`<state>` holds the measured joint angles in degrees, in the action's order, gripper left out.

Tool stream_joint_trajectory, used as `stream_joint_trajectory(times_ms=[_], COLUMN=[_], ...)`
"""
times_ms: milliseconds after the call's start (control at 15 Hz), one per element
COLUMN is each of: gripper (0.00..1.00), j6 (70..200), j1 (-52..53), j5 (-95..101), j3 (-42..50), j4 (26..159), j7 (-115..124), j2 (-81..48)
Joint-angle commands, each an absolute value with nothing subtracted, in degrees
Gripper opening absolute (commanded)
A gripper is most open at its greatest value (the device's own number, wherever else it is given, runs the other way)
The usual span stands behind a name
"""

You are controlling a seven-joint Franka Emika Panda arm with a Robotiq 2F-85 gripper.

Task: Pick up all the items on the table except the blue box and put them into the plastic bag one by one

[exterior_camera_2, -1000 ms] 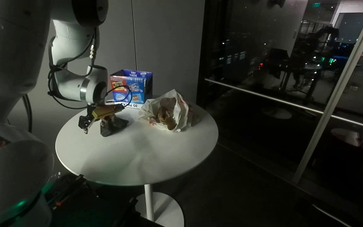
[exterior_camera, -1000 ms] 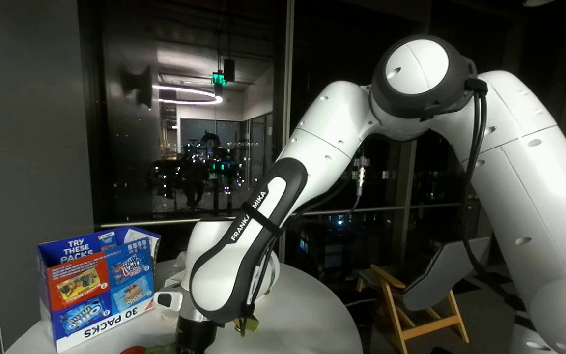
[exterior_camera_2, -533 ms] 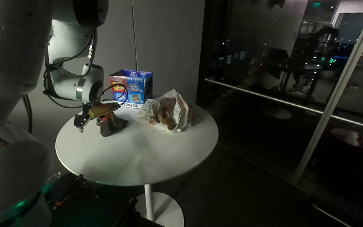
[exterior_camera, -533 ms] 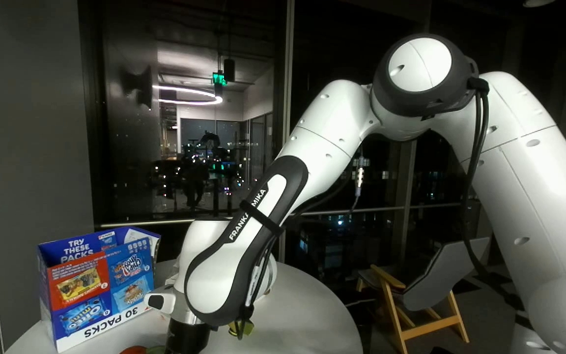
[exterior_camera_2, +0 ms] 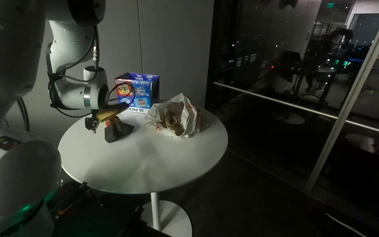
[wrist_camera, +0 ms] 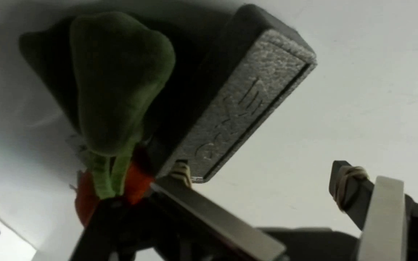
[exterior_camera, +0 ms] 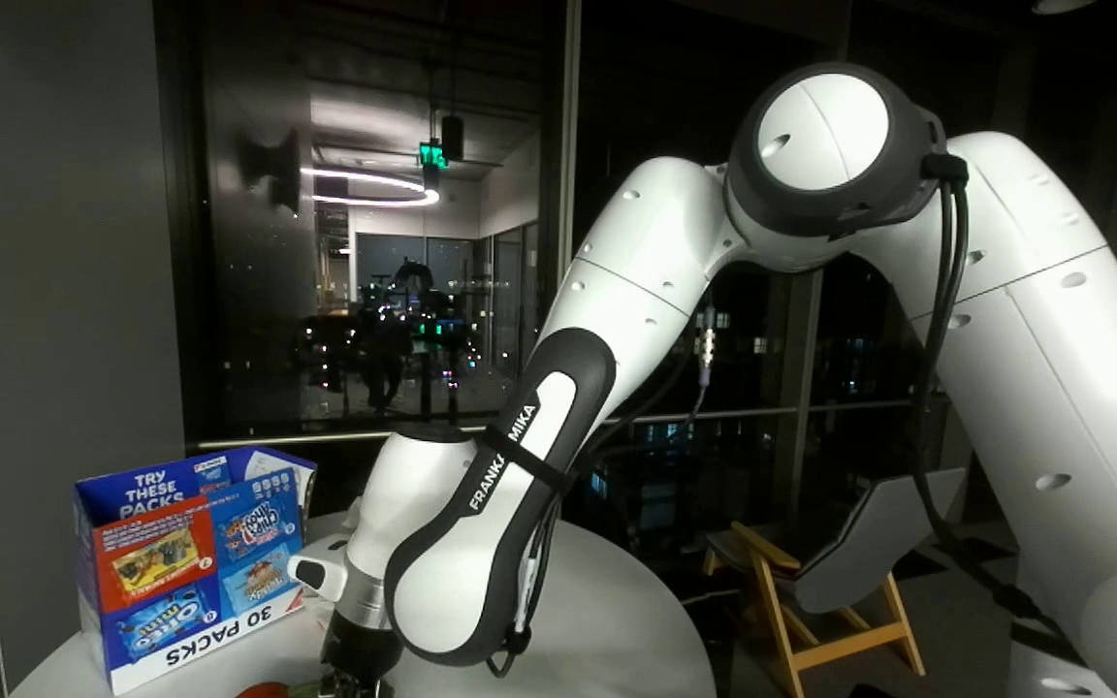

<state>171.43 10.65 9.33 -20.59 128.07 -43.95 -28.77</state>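
Note:
My gripper is open and empty in the wrist view, its fingertips wrapped with bands. A dark grey block like a board eraser lies ahead; the left fingertip overlaps its near corner, and I cannot tell if they touch. Beside it is a soft vegetable toy with dark green leaves and a red body, partly hidden behind the left finger. In an exterior view the gripper is just left of the block and the toy. The white plastic bag lies crumpled with brown contents showing.
The blue box stands behind the block and toy, and also shows in an exterior view. The round white table has its edge close to the arm. A wooden-legged chair stands beyond it.
The gripper first shifted slightly away from the block, then came back toward it, with the wrist turned and the fingertips higher in an exterior view. The block, toy, bag and box have not moved.

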Motion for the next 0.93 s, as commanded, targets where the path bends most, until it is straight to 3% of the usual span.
stream_joint_trajectory(times_ms=[0, 333, 667, 733, 800, 867], gripper=[1.0, 1.0, 1.0, 0.84, 0.9, 0.68], j6=[172.9, 172.5, 166.4, 164.6, 163.1, 162.8], j1=[17.7, 26.6, 23.2, 22.3, 21.3, 21.1], j5=[15.8, 21.8, 24.3, 23.7, 23.0, 23.4], j3=[-11.6, -0.2, -4.4, -5.7, -7.1, -7.6], j4=[128.4, 126.5, 125.4, 125.3, 125.4, 125.5], j7=[-34.8, -27.6, -21.9, -22.0, -22.2, -22.0], j2=[-26.7, -29.4, -30.8, -30.6, -30.4, -30.2])
